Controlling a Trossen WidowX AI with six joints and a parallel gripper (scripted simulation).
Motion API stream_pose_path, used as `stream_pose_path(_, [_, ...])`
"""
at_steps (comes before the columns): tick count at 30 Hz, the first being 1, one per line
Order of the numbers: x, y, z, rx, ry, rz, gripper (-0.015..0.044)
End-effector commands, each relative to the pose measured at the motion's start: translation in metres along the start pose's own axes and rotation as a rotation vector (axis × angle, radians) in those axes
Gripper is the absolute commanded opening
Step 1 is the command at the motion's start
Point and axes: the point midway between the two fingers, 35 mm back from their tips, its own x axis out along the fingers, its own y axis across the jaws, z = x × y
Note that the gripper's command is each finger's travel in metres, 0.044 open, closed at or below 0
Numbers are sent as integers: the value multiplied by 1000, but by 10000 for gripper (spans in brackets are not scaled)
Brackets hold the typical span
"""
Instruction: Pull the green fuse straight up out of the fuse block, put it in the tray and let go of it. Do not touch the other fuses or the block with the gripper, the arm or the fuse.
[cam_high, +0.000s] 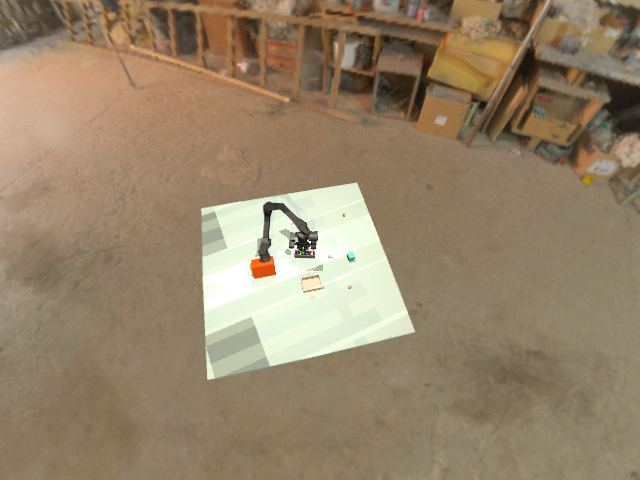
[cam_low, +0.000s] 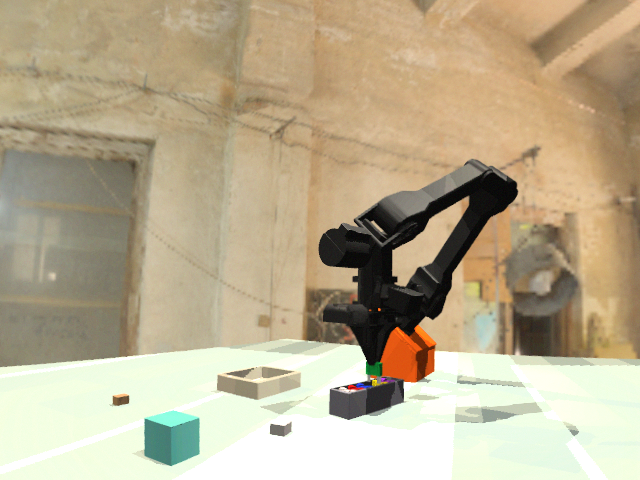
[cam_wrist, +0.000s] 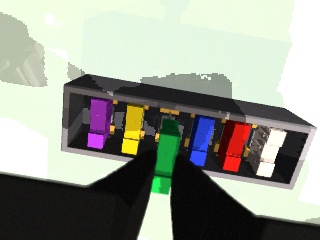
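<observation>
Gripper: the gripper (cam_wrist: 161, 172) is nearly shut, its two dark fingers pinched on the green fuse (cam_wrist: 166, 152), one on each side of it.

Green fuse: held between the fingertips, hanging directly below the tool and raised above the fuse block (cam_low: 366, 396). In the exterior view its green body shows above the block's top edge; whether its lower end has come wholly out of the slot I cannot tell.

Neighbours: the yellow fuse (cam_wrist: 132, 128) sits just to one side of the fingers and the blue fuse (cam_wrist: 202, 138) just to the other, both seated. Purple, red and white stand farther out along the row.

Tray: the tray (cam_low: 258, 381) lies well off to the side of the tool, apart from the block.

Risk, early sideways move: if the arm swings toward the tray before the fuse end is out, the fuse would likely strike a neighbour or the block wall.

Risk, tilt: a lift that is not straight could drag a finger against yellow or blue.

Risk, slip: the hold is narrow, so a jerk may drop the fuse short of the tray.
</observation>
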Motion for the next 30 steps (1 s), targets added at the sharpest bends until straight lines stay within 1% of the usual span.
stream_pose_path(1, [-3, 0, 0, -4, 3, -2, 0])
stream_pose_path(19, [-25, -1, -1, -4, 4, -3, 0])
stream_pose_path(30, [-32, -32, -45, -1, 20, -12, 0])
